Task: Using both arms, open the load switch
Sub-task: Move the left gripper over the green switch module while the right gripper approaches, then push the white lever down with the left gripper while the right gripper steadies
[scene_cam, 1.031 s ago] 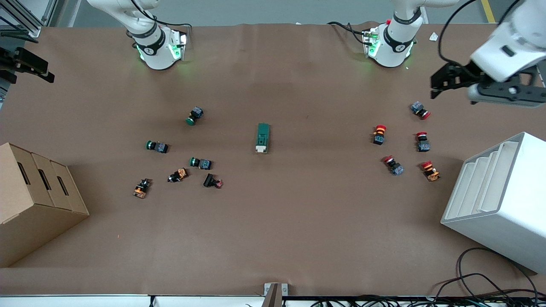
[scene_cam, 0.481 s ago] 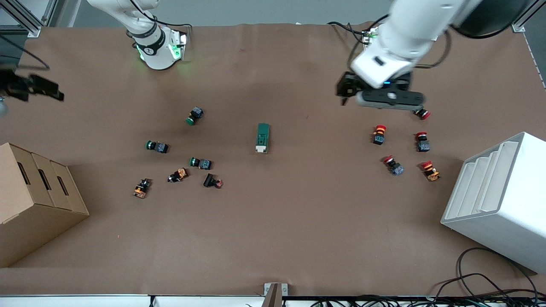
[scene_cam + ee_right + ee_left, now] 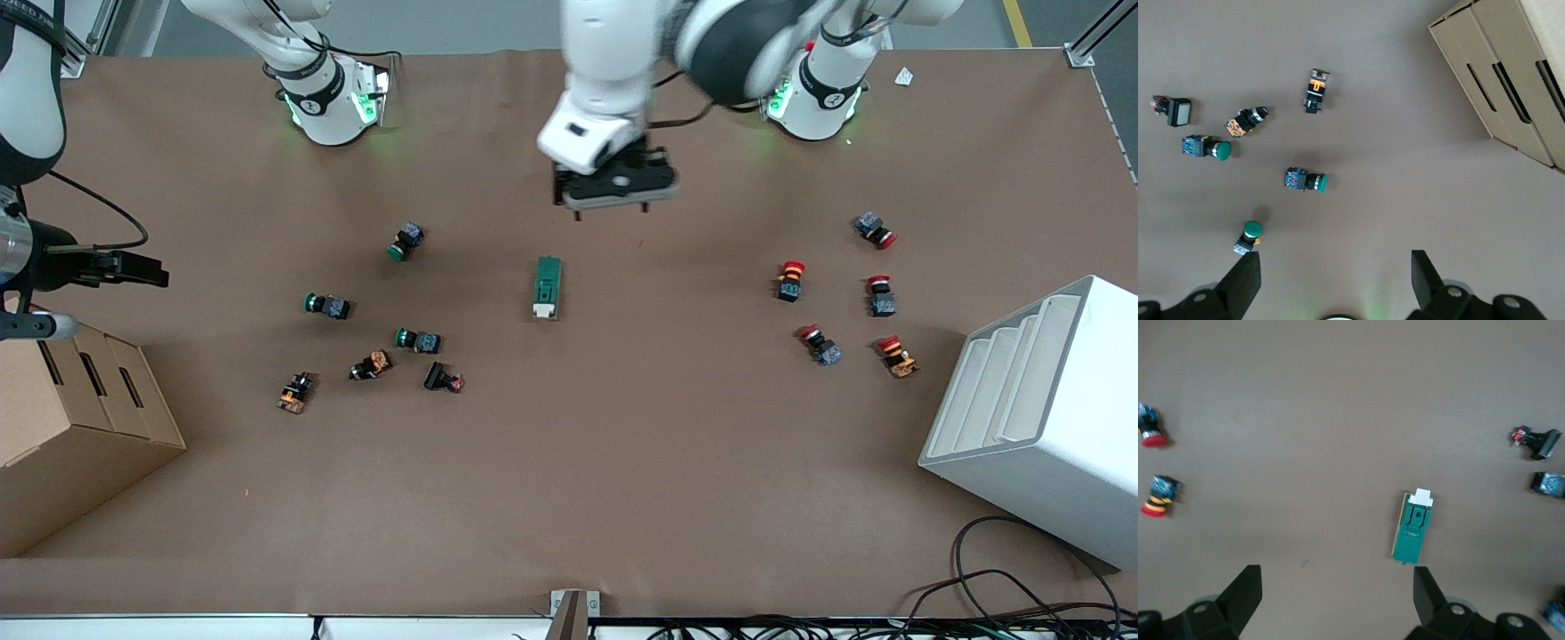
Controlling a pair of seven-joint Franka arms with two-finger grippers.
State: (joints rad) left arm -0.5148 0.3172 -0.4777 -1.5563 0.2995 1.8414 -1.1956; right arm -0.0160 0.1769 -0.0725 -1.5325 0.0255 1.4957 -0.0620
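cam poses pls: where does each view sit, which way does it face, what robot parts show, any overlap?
Front view: high, across the table, facing both bases; shows the left gripper over the table, the load switch, and the right gripper near the cardboard box.
Left wrist view: looks down past its open fingers at the load switch.
Right wrist view: looks down past its open fingers at green-capped push buttons and the box.
Shared: load switch; box.
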